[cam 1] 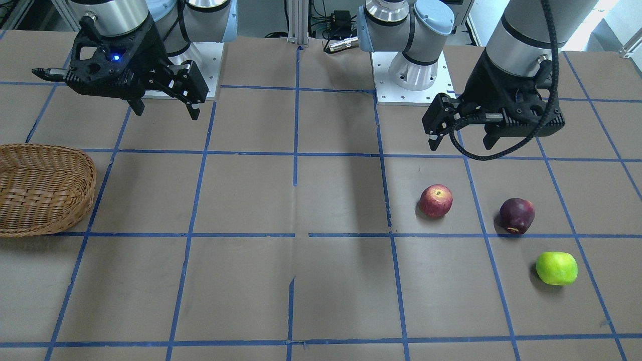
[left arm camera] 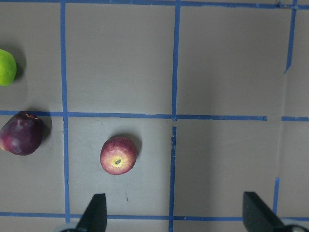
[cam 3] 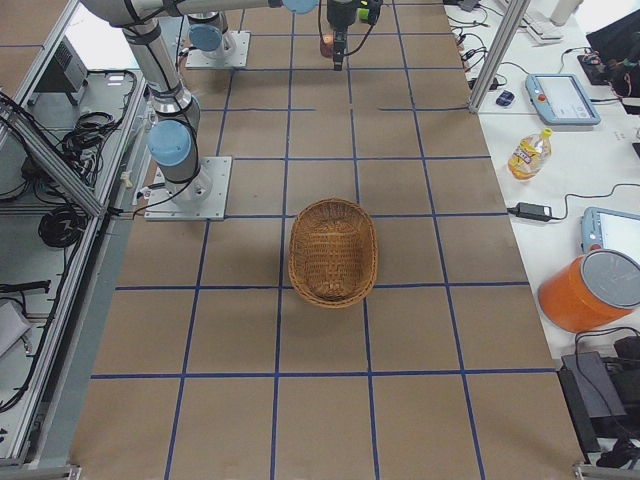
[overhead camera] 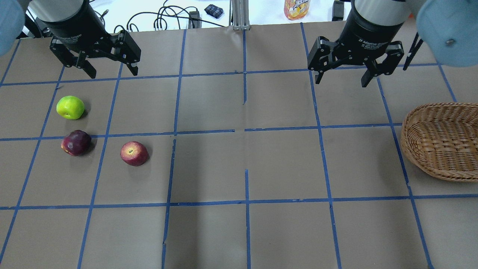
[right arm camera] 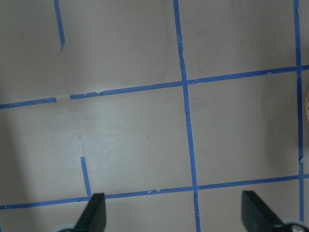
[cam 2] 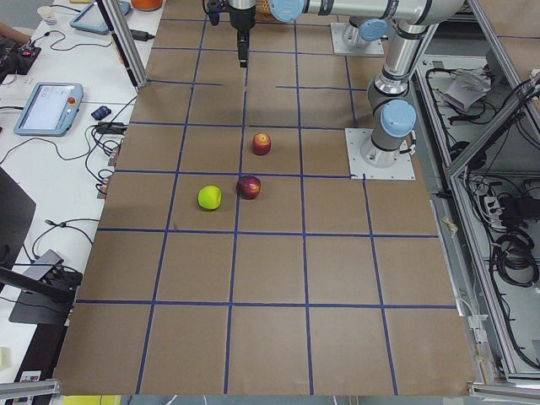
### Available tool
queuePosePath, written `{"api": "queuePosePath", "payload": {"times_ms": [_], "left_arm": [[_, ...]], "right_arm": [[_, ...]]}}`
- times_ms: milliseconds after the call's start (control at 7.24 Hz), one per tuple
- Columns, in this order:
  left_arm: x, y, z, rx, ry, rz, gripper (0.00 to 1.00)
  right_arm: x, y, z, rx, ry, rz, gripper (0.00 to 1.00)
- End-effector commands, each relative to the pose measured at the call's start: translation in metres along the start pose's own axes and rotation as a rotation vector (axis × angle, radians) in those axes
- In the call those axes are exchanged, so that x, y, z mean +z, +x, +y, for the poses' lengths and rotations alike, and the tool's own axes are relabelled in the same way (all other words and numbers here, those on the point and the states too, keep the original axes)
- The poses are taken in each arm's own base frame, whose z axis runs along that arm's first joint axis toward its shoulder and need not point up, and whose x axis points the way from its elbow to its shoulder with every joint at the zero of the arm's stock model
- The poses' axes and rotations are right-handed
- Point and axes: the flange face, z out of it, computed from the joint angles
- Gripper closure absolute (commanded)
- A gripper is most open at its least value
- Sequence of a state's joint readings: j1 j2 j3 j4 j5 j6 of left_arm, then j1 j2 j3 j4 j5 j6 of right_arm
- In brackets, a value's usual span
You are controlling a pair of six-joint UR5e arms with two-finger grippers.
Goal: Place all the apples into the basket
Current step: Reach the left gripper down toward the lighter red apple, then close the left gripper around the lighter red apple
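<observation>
Three apples lie on the brown table on my left side: a red speckled one (overhead camera: 134, 153) (cam 1: 436, 200) (left arm camera: 118, 154), a dark maroon one (overhead camera: 75, 142) (cam 1: 517, 215) (left arm camera: 21, 134) and a lime green one (overhead camera: 70, 107) (cam 1: 556, 268) (left arm camera: 6, 67). The woven wicker basket (overhead camera: 442, 140) (cam 1: 42, 188) (cam 3: 333, 250) sits on the far right side, with nothing in it. My left gripper (overhead camera: 111, 73) (cam 1: 460, 145) (left arm camera: 176, 215) hangs open and empty above the table, behind the apples. My right gripper (overhead camera: 341, 81) (cam 1: 167, 113) (right arm camera: 174, 212) hangs open and empty, left of the basket in the overhead view.
Blue tape lines divide the table into squares. An orange drink bottle (overhead camera: 297, 8) and cables lie on the white bench beyond the far edge. The two arm bases (cam 1: 411, 75) stand on white plates at the robot's side of the table.
</observation>
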State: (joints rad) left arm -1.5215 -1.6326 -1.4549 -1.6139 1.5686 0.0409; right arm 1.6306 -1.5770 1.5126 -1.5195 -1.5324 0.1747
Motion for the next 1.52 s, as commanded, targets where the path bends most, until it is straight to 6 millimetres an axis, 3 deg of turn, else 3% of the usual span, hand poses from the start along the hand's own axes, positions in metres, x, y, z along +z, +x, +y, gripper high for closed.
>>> {"api": "queuePosePath", "payload": {"times_ms": [0, 276, 414, 691, 967, 1243, 1382], "left_arm": [[0.008, 0.000, -0.001, 0.010, -0.020, -0.003, 0.00], [0.028, -0.021, -0.016, -0.021, -0.044, 0.007, 0.00], [0.071, -0.047, -0.026, -0.034, -0.123, 0.021, 0.00], [0.168, -0.084, -0.007, -0.077, -0.260, 0.040, 0.00], [0.238, -0.116, 0.011, -0.113, -0.238, 0.046, 0.00], [0.286, -0.114, 0.023, -0.115, -0.240, 0.049, 0.00], [0.299, -0.116, 0.015, -0.138, -0.221, 0.045, 0.00]], "right_arm": [[0.001, -0.001, -0.002, 0.002, -0.001, -0.001, 0.00], [-0.001, -0.001, -0.002, 0.002, 0.002, -0.002, 0.00], [-0.002, -0.001, -0.002, 0.002, 0.003, -0.002, 0.00], [-0.002, -0.001, -0.001, 0.002, 0.003, -0.005, 0.00], [-0.002, -0.001, -0.001, 0.001, 0.004, -0.005, 0.00], [-0.002, -0.001, -0.001, 0.002, 0.003, -0.007, 0.00], [-0.002, -0.001, -0.001, 0.002, 0.003, -0.007, 0.00]]}}
